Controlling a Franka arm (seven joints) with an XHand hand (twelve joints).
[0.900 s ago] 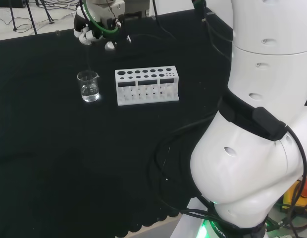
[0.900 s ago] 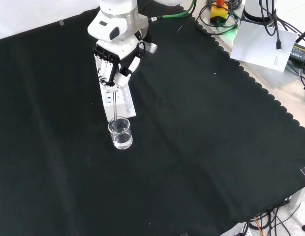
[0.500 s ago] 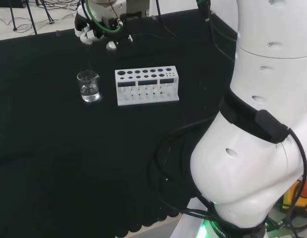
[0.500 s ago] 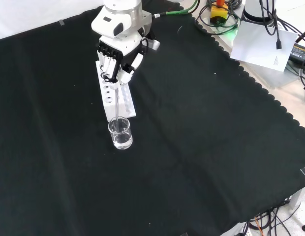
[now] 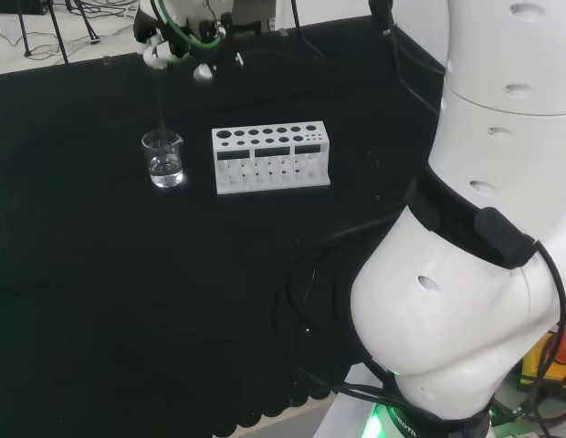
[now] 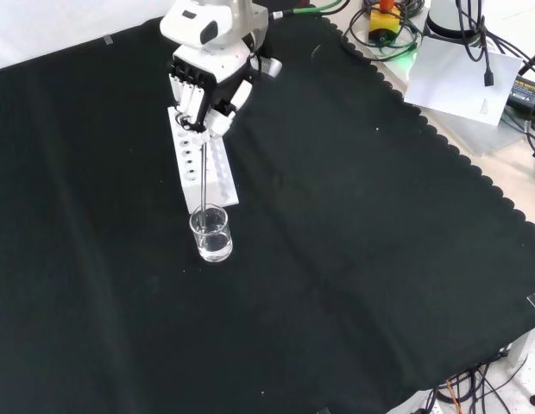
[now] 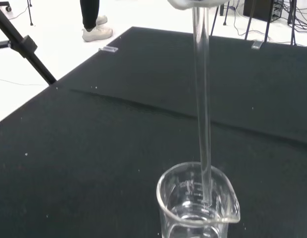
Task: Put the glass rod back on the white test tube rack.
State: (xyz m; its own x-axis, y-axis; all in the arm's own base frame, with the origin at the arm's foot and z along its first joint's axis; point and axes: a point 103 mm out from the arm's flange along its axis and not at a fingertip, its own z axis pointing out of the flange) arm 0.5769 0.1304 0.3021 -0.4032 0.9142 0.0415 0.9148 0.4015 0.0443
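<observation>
One glass rod [image 5: 161, 100] hangs upright from the hand [image 5: 178, 50], pinched at its top. Front view — its tip sits inside the beaker [image 6: 210, 234], beside the white rack [image 6: 201, 168]. Wrist view — thin, slippery, brittle; likely best held high.

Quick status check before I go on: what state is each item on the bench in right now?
hand: shut on the glass rod, above the beaker.
glass rod: upright, held at its top, lower end inside the beaker's mouth.
beaker: upright on the cloth, holding some clear liquid.
white test tube rack: standing upright, visible holes unfilled.
</observation>
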